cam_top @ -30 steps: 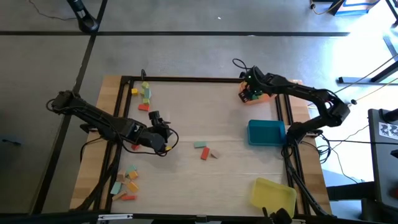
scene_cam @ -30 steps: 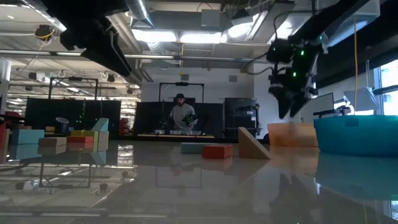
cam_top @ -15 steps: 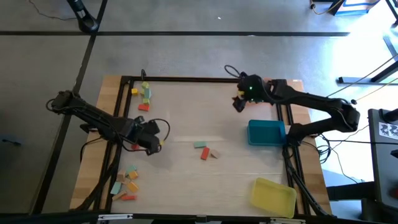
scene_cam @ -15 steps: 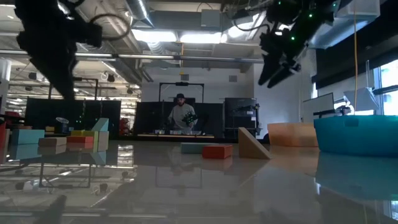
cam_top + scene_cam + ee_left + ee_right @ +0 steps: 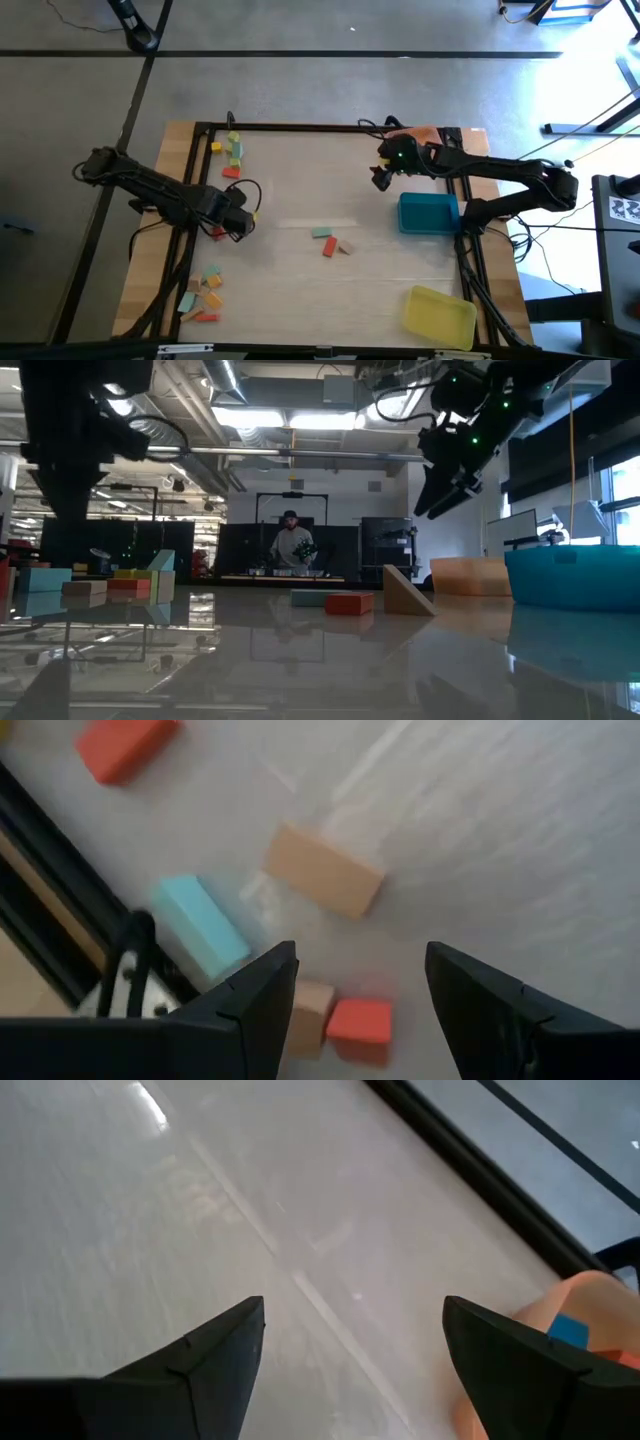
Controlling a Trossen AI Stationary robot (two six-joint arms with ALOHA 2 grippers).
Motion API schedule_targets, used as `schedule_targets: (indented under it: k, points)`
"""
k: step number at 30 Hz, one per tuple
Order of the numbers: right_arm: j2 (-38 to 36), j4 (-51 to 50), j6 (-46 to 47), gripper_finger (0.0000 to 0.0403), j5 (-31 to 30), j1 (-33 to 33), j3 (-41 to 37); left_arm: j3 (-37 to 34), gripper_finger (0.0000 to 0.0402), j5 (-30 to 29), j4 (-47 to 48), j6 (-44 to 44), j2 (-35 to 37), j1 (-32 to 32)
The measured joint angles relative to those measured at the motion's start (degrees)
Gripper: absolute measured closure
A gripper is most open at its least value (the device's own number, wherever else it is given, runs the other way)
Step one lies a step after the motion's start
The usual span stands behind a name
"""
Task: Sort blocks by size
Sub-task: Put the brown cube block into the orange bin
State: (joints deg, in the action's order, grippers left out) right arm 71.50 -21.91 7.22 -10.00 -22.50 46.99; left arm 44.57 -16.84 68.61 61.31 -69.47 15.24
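Note:
Three blocks stand at the table's middle: teal (image 5: 321, 232) and red (image 5: 329, 247) ones lying flat and a tan (image 5: 345, 246) wedge upright. More blocks lie in a far-left group (image 5: 232, 155) and a near-left group (image 5: 205, 295). My left gripper (image 5: 240, 215) hovers open and empty by the left edge. Its wrist view shows its open fingers (image 5: 360, 990) above a tan block (image 5: 322, 870), a teal block (image 5: 200, 925) and a red block (image 5: 360, 1020). My right gripper (image 5: 383, 175) is open and empty above bare table (image 5: 350, 1350), to the left of the orange tray (image 5: 425, 135).
A blue tray (image 5: 428, 212) stands at the right edge and a yellow tray (image 5: 440, 310) at the near right. The orange tray holds a teal block (image 5: 570, 1330). A black frame (image 5: 300, 127) borders the table. A person (image 5: 291, 545) stands far behind it.
My right gripper has left the orange tray, going toward the table's left and near edges, and has tipped from pointing down to slanting. My left gripper has gone toward the table's left edge. No block has moved.

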Motion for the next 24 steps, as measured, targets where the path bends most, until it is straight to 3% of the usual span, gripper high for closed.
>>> schedule_targets:
  k: [8,17,24]
  points:
    - [0.00,1.36,-0.03,0.0100,0.11,0.00,-0.71,-0.12,0.0192,1.83,8.13,1.12,-0.27,-0.84]
    - [0.00,3.51,-0.21,0.0100,1.02,0.00,-0.71,-0.17,0.0192,2.75,8.06,-11.57,-7.19,-1.44]
    - [0.00,4.08,-0.24,0.0100,2.74,0.00,-0.71,-0.17,0.0222,4.93,9.35,-20.09,-14.10,-1.26]
